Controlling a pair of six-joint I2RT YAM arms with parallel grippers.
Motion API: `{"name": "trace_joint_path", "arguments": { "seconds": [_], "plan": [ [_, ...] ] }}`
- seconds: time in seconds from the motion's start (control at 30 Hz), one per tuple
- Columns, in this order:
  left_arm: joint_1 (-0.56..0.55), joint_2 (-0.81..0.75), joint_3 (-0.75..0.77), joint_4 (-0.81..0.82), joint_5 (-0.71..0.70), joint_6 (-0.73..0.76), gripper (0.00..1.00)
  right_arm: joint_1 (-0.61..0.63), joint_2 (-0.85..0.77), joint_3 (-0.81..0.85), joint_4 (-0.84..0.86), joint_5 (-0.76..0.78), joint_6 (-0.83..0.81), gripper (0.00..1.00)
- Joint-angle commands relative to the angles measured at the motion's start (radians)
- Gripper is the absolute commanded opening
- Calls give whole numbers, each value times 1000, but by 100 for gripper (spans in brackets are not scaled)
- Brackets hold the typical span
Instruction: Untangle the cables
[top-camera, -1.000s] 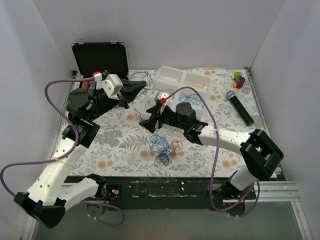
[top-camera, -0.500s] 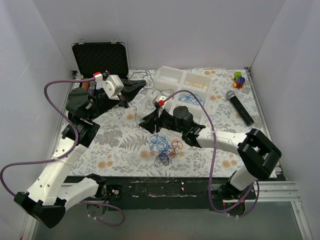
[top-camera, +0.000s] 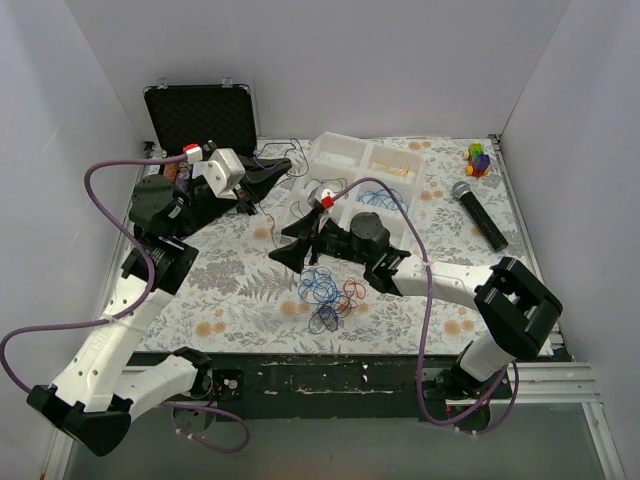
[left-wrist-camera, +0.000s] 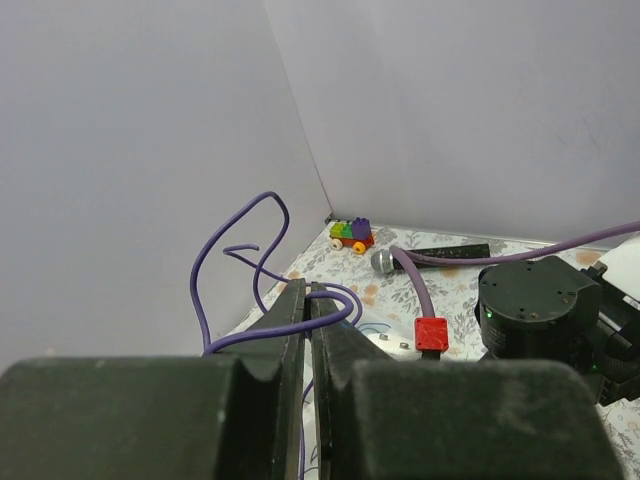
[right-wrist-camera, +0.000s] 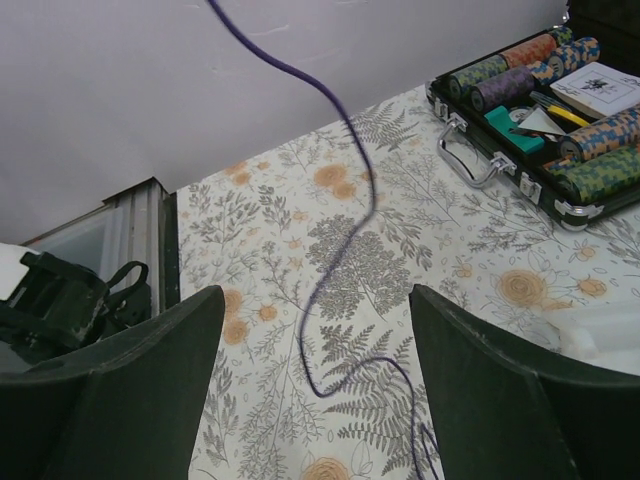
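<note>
The cables lie as a loose tangle (top-camera: 326, 290) of blue, red and dark loops on the floral cloth, in front of my right arm. One thin purple cable (left-wrist-camera: 272, 197) is pinched between the shut fingers of my left gripper (left-wrist-camera: 307, 291), which hangs above the back left of the table (top-camera: 283, 166). The same purple cable (right-wrist-camera: 326, 272) trails down over the cloth between the jaws of my right gripper (right-wrist-camera: 315, 296). That gripper (top-camera: 281, 243) stands open just left of the tangle and touches nothing. More blue cables (top-camera: 381, 196) lie in the clear tray.
An open black case (top-camera: 200, 117) stands at the back left, holding poker chips (right-wrist-camera: 540, 90). A clear plastic tray (top-camera: 345, 155) sits behind the tangle. A microphone (top-camera: 478, 212) and a small toy of coloured bricks (top-camera: 478, 158) lie at the right.
My right gripper has shifted a little left with its jaws still wide open. The left gripper stays shut on the purple cable, barely moved.
</note>
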Motion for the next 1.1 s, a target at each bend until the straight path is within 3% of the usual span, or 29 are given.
{"name": "trace_joint_path", "arguments": {
  "seconds": [0.0,0.3,0.47,0.57,0.67,0.8,0.83,0.97,1.07],
  "plan": [
    [4,-20,30,-9,7,8,0,8,-3,-16,178,-55,85,83],
    [4,-20,35,-8,13,3,0,12,16,19,92,14,31,81],
    [4,-27,38,-11,7,8,0,12,65,48,73,27,33,72],
    [4,-26,43,-11,11,0,0,12,111,79,68,26,31,62],
    [4,-24,47,-9,10,-3,0,14,147,129,34,28,27,45],
    [4,-35,38,-17,-13,8,0,11,132,153,4,42,5,7],
    [4,-39,33,-19,-22,9,0,9,115,146,4,54,-1,1],
    [4,-76,-31,0,-129,2,0,-4,20,129,-24,123,-56,1],
    [4,-111,-140,47,-339,-30,5,-56,-20,152,-55,145,-65,1]
  ]
}}
